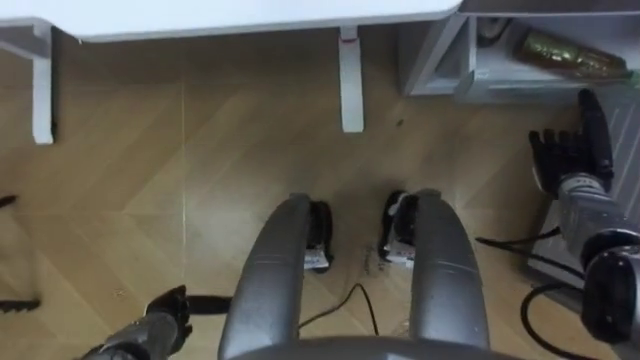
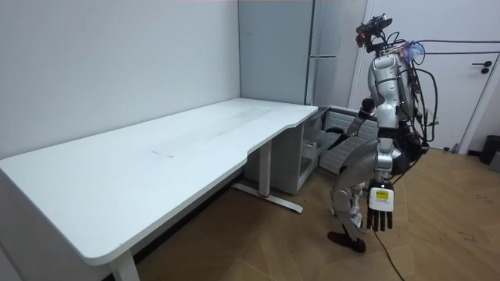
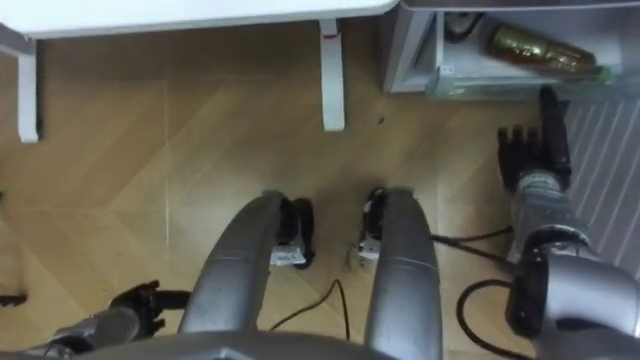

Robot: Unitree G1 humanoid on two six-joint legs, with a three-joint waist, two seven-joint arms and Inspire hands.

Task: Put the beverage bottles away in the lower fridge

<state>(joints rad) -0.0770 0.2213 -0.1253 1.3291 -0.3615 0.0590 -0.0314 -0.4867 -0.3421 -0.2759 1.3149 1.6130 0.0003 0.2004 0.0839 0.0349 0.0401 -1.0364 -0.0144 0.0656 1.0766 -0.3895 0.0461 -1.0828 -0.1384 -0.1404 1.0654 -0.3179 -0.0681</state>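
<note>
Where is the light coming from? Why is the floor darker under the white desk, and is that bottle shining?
Left eye view: the white desk glares, likely lit from above, and shades the floor beneath. Right eye view: the bottle in the fridge shelf catches a highlight. Room view: soft, even light, shade under the desk.

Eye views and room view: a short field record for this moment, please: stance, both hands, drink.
Stance: knees bent, at the end of the white desk, facing the fridge
Left hand: open, empty, hanging beside the leg
Right hand: open, empty, held out near the fridge
Drink: bottle lying on its side inside the open lower fridge
</note>
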